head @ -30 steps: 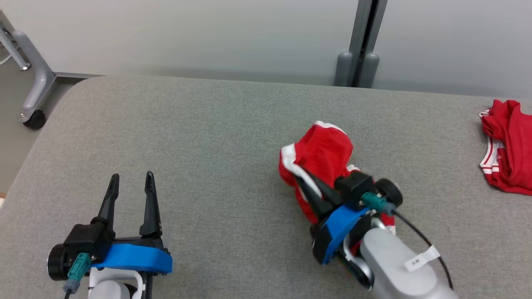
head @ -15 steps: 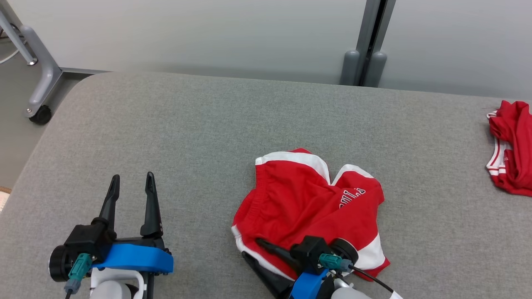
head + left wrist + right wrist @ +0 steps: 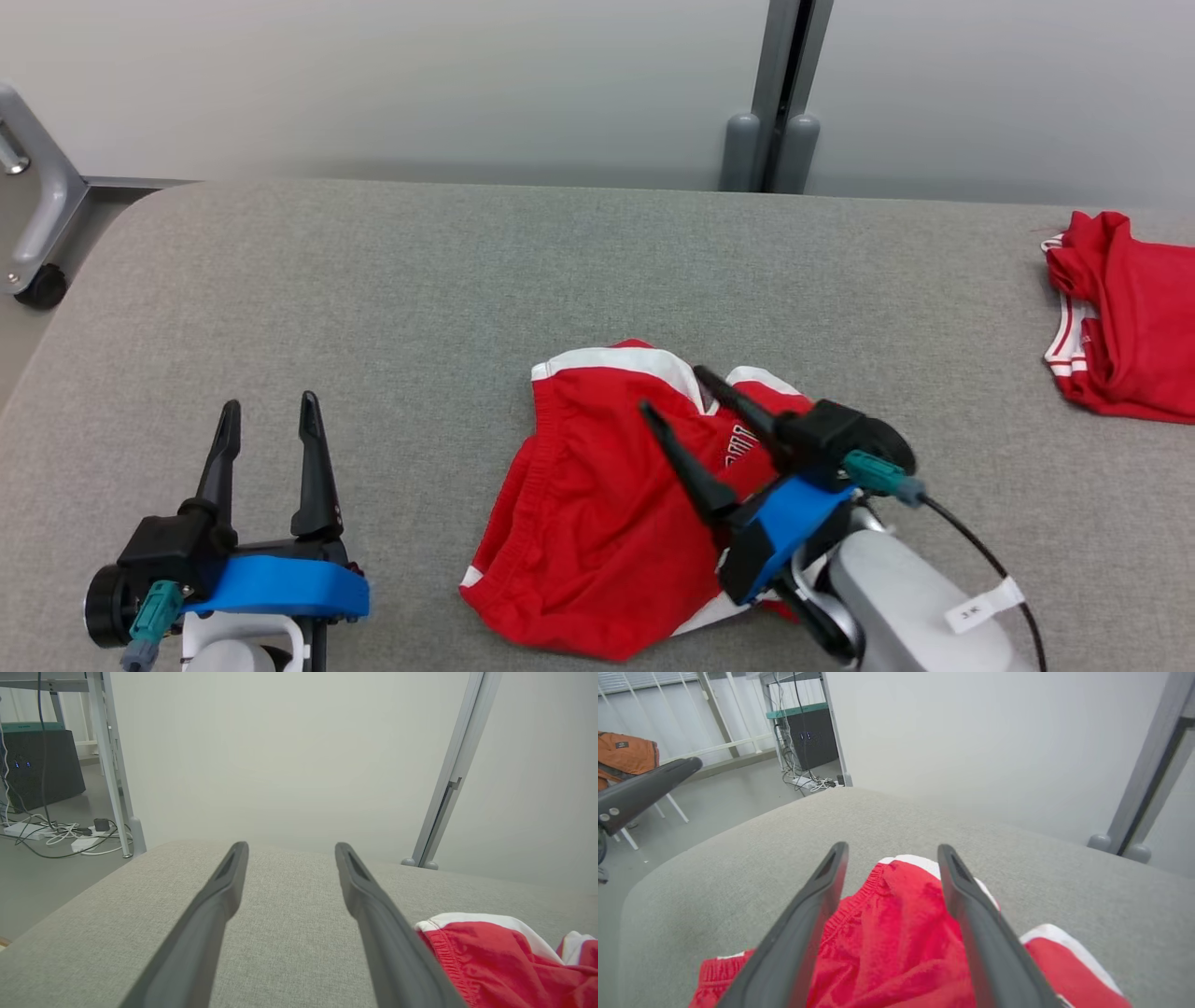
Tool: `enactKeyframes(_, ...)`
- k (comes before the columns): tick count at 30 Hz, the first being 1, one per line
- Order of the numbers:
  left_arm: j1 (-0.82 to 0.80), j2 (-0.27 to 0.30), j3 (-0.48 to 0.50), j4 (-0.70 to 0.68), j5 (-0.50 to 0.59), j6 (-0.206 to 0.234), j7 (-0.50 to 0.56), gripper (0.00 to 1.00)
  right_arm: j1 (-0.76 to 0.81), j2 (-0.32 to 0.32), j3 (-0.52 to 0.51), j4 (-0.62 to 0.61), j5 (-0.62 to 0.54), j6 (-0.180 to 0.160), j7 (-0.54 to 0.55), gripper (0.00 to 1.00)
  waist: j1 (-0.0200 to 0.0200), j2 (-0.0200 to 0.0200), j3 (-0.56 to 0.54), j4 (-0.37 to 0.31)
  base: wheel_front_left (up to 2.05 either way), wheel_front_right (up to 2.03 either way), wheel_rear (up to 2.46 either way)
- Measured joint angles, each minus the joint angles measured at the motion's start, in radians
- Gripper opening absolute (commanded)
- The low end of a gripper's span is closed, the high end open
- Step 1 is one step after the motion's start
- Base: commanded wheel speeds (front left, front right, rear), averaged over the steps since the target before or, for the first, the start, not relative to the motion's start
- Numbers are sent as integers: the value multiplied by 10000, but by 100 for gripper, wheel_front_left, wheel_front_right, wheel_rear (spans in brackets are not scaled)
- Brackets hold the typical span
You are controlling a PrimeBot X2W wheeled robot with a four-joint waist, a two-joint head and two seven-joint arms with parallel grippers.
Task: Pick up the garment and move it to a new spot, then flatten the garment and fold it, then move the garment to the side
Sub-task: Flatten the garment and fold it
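Right gripper (image 3: 671,388) is hovering spread and empty over the rumpled red garment (image 3: 588,523) lying on the grey table (image 3: 373,308), left gripper (image 3: 269,401) idling open nearby, so the smart play is pinching opposite corners and tugging outward to flatten.

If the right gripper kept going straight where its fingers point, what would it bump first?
Probably the red shorts: the open right gripper slants down over them. Otherwise the grey table just beyond; depth is unclear.
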Motion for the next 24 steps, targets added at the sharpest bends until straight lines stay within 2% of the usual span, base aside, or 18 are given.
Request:
enactKeyframes(5,103,-4,46,-107,65,15,0,100,683,-539,-1409,-362,-531,0,21,100,0,0,33,-193,0,0,0)
enactKeyframes(10,134,-4,79,-163,79,31,0,100,1514,-792,-2270,-838,-915,0,424,100,0,0,100,-338,0,0,0)
enactKeyframes(18,61,-10,63,-167,138,-8,0,100,2519,-757,-2723,-1164,-1150,0,1210,100,0,0,224,-353,0,0,0)
enactKeyframes(24,-22,-21,25,-148,161,-40,0,100,2783,-560,-2637,-522,-1269,2,1519,100,0,0,320,-232,0,0,0)
